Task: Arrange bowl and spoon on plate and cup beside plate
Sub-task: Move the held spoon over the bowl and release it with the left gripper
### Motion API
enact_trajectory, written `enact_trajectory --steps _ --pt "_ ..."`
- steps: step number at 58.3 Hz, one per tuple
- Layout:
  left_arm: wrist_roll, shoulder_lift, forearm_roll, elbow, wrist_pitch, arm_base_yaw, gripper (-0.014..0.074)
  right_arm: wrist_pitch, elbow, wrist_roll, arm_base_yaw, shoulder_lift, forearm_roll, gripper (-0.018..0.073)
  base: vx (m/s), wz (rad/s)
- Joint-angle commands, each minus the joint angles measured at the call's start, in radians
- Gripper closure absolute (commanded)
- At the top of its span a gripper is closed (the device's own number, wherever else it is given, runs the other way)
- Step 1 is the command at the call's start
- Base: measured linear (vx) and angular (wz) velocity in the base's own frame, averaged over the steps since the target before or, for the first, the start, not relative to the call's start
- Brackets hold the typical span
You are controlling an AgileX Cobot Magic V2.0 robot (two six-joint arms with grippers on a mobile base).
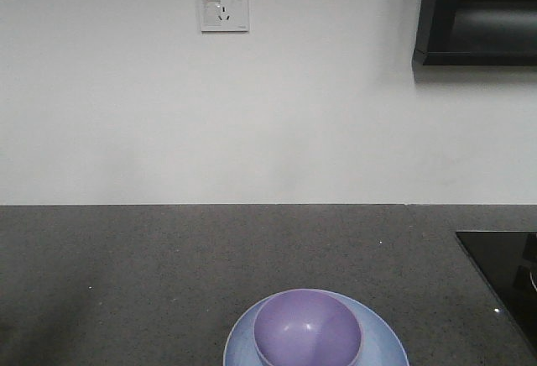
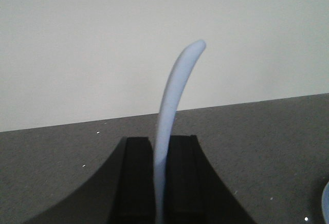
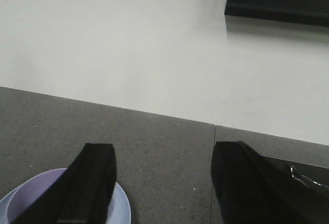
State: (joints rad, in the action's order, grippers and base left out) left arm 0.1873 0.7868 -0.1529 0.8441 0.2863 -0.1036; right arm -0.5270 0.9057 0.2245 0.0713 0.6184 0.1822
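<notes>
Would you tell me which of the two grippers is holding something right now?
The left gripper: its jaws are shut on the pale-blue spoon, which sticks up between them. The right gripper is open and empty.

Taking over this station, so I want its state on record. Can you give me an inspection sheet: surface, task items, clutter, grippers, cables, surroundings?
Surface: dark grey speckled countertop; glossy black cooktop at its right.
Job's things: purple bowl sits on the pale-blue plate at the near edge; pale-blue spoon is off the plate, clamped in a gripper; cup not in any view.
Clutter: nothing seen.
Grippers: left gripper shut on the spoon, which sticks out past the fingers; right gripper open and empty, above the countertop by the bowl.
Cables: nothing seen.
Surroundings: white wall, wall socket, black cabinet upper right.
</notes>
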Motion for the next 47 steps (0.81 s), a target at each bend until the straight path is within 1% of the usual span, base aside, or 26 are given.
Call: enact_trajectory --steps 1,6,8,11,16,26,32,41,47 --pt "0.096 0.030 -0.118 0.030 -0.211 -0.062 0.0592 0.058 0.021 0.007 -0.006 -0.001 -0.001 0.0124 0.00 0.00" --pt "0.203 0.080 -0.170 0.055 -0.255 -0.143 0.0592 0.035 0.021 0.007 -0.006 0.018 0.003 0.0139 0.00 0.00" --pt "0.233 0.107 -0.183 0.075 -0.255 -0.182 0.0593 0.028 0.021 0.007 -0.006 0.027 0.005 0.0142 0.00 0.00" --pt "0.256 0.151 -0.196 0.106 -0.255 -0.239 0.0596 0.024 0.021 0.007 -0.006 0.037 0.007 0.0143 0.00 0.00" --pt "0.256 0.246 -0.202 0.171 -0.263 -0.335 0.0596 0.020 0.021 -0.003 -0.006 0.053 0.010 0.0143 0.00 0.00" --pt "0.256 0.464 -0.202 0.290 -0.339 -0.479 0.0596 0.020 0.021 -0.021 -0.006 0.068 0.010 0.0143 0.00 0.00" --pt "0.244 0.592 -0.203 0.353 -0.400 -0.545 0.0596 0.020 0.021 -0.021 -0.006 0.068 0.008 0.0143 0.00 0.00" --pt "0.121 0.771 -0.201 0.428 -0.520 -0.596 0.0594 0.019 0.021 -0.020 -0.006 0.068 -0.002 0.0143 0.00 0.00" --pt "0.077 0.868 -0.201 0.449 -0.568 -0.615 0.0593 0.020 0.021 -0.020 -0.006 0.068 -0.002 0.0143 0.00 0.00"
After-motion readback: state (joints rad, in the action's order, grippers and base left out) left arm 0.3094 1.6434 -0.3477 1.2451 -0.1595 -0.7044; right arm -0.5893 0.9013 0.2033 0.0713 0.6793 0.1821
